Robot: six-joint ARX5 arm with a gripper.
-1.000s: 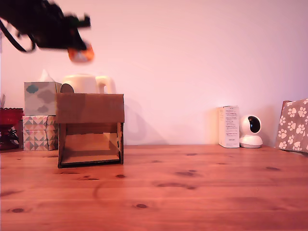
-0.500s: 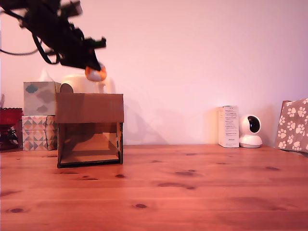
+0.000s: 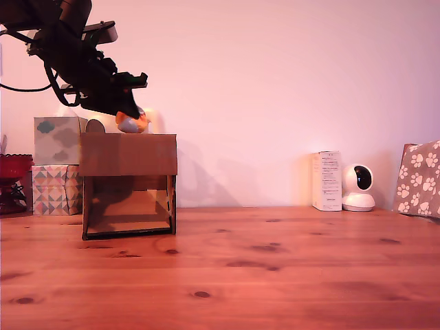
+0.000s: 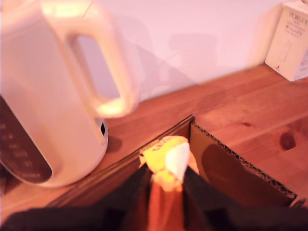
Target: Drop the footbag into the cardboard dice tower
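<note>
Gripping: the black robot hand (image 3: 127, 118) was clamped on the small stitched footbag of orange, yellow and white panels (image 3: 131, 124); in the wrist view its two dark fingers (image 4: 137, 185) pressed the ball (image 4: 166, 162) from both sides, with the ball sticking out past their tips.
Footbag position: it was held in the air just above the top edge of the plain brown cardboard dice tower (image 3: 128, 184), towards the exterior view's right half of that top.
Tower: it stood on the reddish knotted wooden tabletop (image 3: 275, 275) with a solid upper front panel and a framed open lower front; the wrist view looked down on its corrugated rim (image 4: 240, 156) and dark inside.
Behind the tower: a cream plastic electric kettle with a loop handle (image 4: 57, 91) stood close beside it.
Exterior view's left: a grey cloud-print tissue box (image 3: 59, 139) sat on a box of geometric triangle print (image 3: 56, 190), next to a red bowl (image 3: 14, 167).
Exterior view's right: a tall white carton (image 3: 327, 181), a round white camera (image 3: 359, 188) and a brown paw-print bag (image 3: 419, 177) stood along the wall.
Writing: the white carton (image 4: 291, 38) carried faint print, too blurred to read.
</note>
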